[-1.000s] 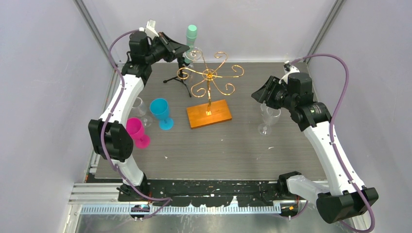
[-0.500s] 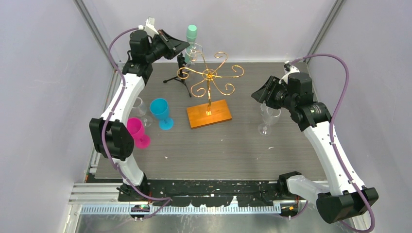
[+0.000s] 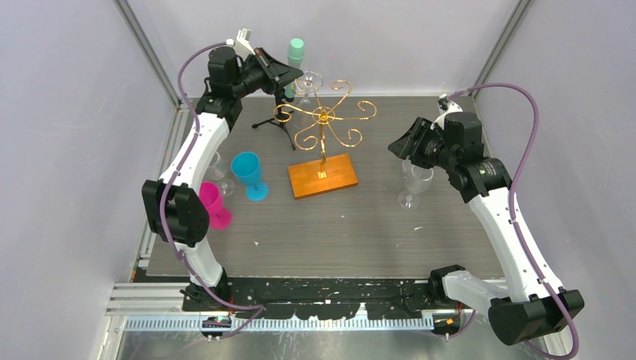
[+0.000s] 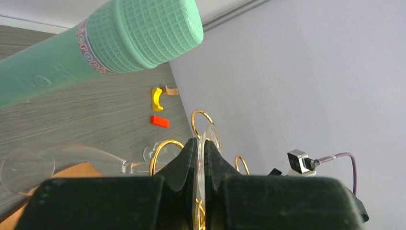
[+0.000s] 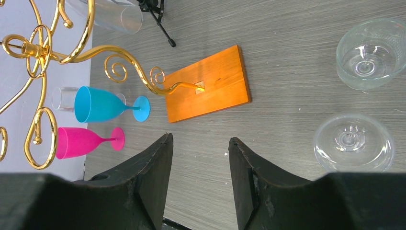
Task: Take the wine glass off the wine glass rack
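Note:
The wine glass rack (image 3: pixel 324 114) is gold wire with curled arms on an orange wooden base (image 3: pixel 322 175); it also shows in the right wrist view (image 5: pixel 43 52). My left gripper (image 3: pixel 295 75) is high at the back, just left of the rack's far arms. It is shut on the thin foot of a clear wine glass (image 3: pixel 309 79). In the left wrist view the foot (image 4: pixel 209 136) stands edge-on between the pads and the bowl (image 4: pixel 43 165) lies to the left. My right gripper (image 3: pixel 401 146) hangs open and empty at the right (image 5: pixel 200 143).
A mint-green toy microphone stands at the back beside my left gripper. A small black tripod (image 3: pixel 279 120) stands left of the rack. Blue (image 3: pixel 247 172) and pink (image 3: pixel 211 202) goblets stand at the left. Two clear glasses (image 5: pixel 368 52) (image 5: pixel 354 141) stand under my right arm.
My left gripper has moved slightly to the right with the clear wine glass, now near the green toy microphone's top. The right arm has not moved.

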Robot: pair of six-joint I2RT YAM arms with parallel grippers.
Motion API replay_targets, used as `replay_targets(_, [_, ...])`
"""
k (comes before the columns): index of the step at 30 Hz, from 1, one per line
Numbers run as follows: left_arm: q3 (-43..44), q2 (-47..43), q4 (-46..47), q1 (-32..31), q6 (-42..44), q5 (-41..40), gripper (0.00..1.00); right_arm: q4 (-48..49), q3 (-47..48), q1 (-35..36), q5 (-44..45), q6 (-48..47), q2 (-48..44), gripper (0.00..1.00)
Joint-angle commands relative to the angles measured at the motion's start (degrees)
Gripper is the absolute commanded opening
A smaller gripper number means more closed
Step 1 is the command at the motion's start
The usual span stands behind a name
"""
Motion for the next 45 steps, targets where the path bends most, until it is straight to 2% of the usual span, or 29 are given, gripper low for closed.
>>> replay_targets(1, [1.9, -2.5, 2.2, -0.3, 1.1, 2.3, 0.0, 2.7, 0.5, -0.1, 0.3, 0.5, -1.6, 0.52])
replay_targets(17, [-2.0, -12.0, -7.0, 1.4, 8.4, -0.9, 0.0, 2.8, 0.2, -0.1, -0.7, 1.2, -2.7, 0.52])
replay_targets(26, [-3.5, -14.1, -8.1, 4.1, 9.4, -0.8, 0.0, 4.2, -0.9, -0.1, -2.3, 2.0, -3.7, 0.55])
replay_targets(32, [-5.3, -17.2, -9.5, 7.3, 9.4, -0.8, 0.0, 7.8, -3.2, -0.1, -5.8, 2.7, -5.3, 0.64])
replay_targets(40, [-10.2, -25.9, -13.4, 11.1, 9.1, -2.5, 0.0, 17.9, -7.4, 0.3, -14.5, 5.1, -5.3, 0.64])
replay_targets(45, [-12.9, -31.4, -17.5, 12.1, 9.4, -3.6, 0.0, 22.8, -9.1, 4.4, -15.8, 5.1, -5.1, 0.64])
